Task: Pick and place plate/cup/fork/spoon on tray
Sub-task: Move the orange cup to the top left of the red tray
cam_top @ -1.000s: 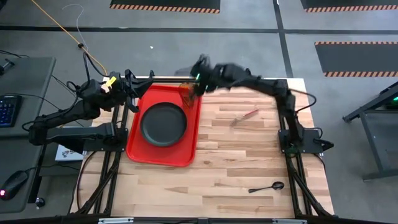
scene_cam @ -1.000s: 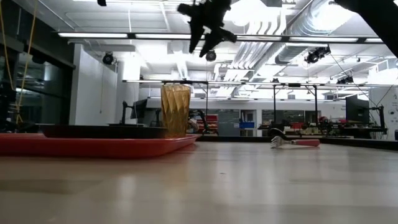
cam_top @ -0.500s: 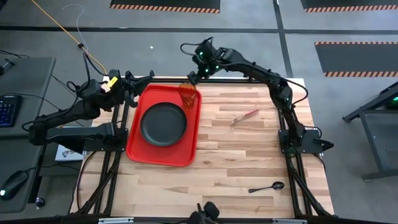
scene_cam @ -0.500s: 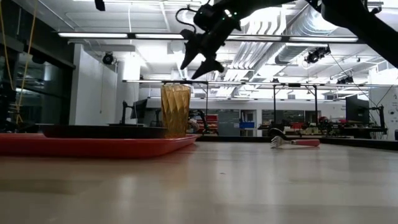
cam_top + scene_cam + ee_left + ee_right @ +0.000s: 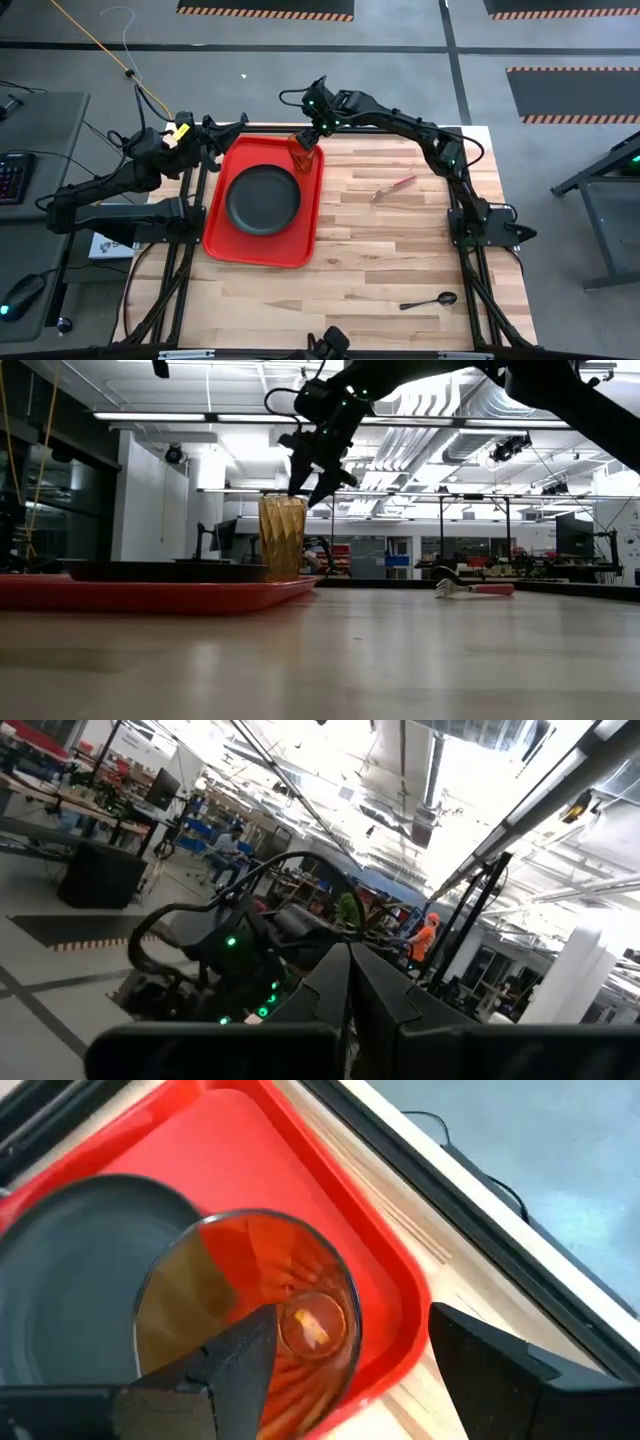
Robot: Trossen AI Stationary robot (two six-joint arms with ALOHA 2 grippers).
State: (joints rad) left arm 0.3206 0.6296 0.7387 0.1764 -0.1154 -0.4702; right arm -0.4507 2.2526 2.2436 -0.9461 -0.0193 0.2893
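Note:
The amber cup stands upright on its base in the far right corner of the red tray, beside the dark plate, which lies flat on the tray. My right gripper is open at the height of the cup's rim. In the right wrist view, one finger is over the cup's mouth and the other is beyond the tray's edge; I see no touch. My left gripper waits shut at the tray's far left corner.
The fork lies on the bare wood right of the tray and also shows in the low view. The spoon lies near the table's near right corner. Open wood lies between the tray and the right arm's base.
My right gripper has come down from well above the cup to the height of its rim, shifting a little toward the table's left, and has stayed open. The cup, plate and tray have not moved.

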